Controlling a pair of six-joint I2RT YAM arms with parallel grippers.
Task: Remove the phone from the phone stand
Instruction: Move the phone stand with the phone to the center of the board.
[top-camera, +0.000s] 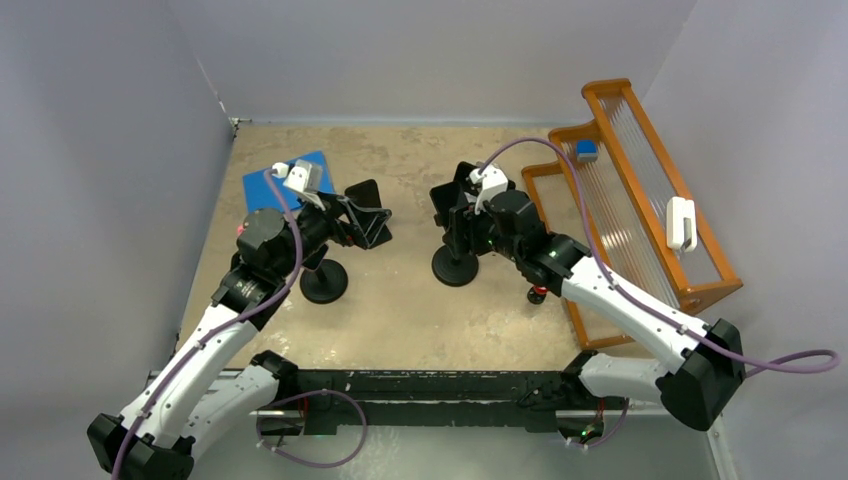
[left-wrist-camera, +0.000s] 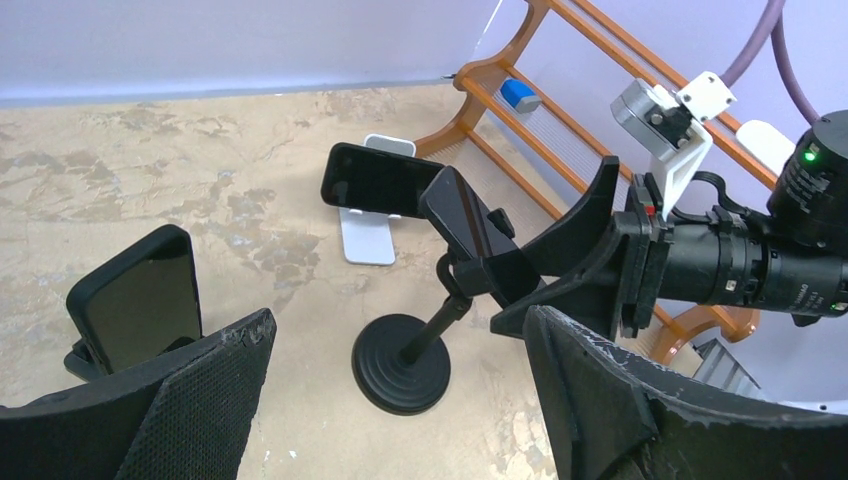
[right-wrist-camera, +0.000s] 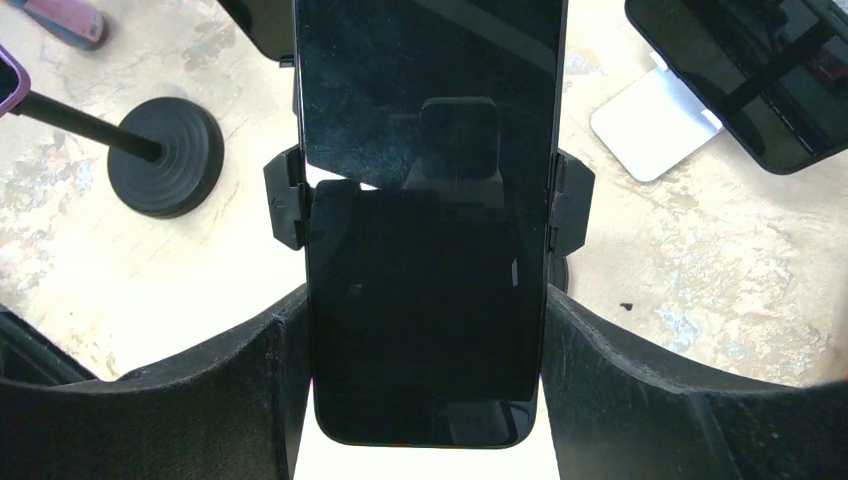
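Note:
A black phone (right-wrist-camera: 425, 200) stands upright in the side clamps (right-wrist-camera: 285, 200) of a black phone stand. My right gripper (right-wrist-camera: 425, 310) is shut on the phone's lower half, one finger pressed to each long edge. In the left wrist view the same phone (left-wrist-camera: 465, 215) sits tilted on the stand's pole above its round base (left-wrist-camera: 400, 365). In the top view that base (top-camera: 455, 266) is below my right gripper (top-camera: 452, 205). My left gripper (left-wrist-camera: 398, 328) stands open with nothing between its fingers and faces the stand from the left (top-camera: 365, 215).
A second phone (left-wrist-camera: 375, 180) leans on a white stand (left-wrist-camera: 370, 240) behind. A third phone (left-wrist-camera: 135, 295) sits beside my left finger, near another round base (top-camera: 323, 282). An orange rack (top-camera: 640, 190) lines the right side. A blue mat (top-camera: 290, 180) lies at the back left.

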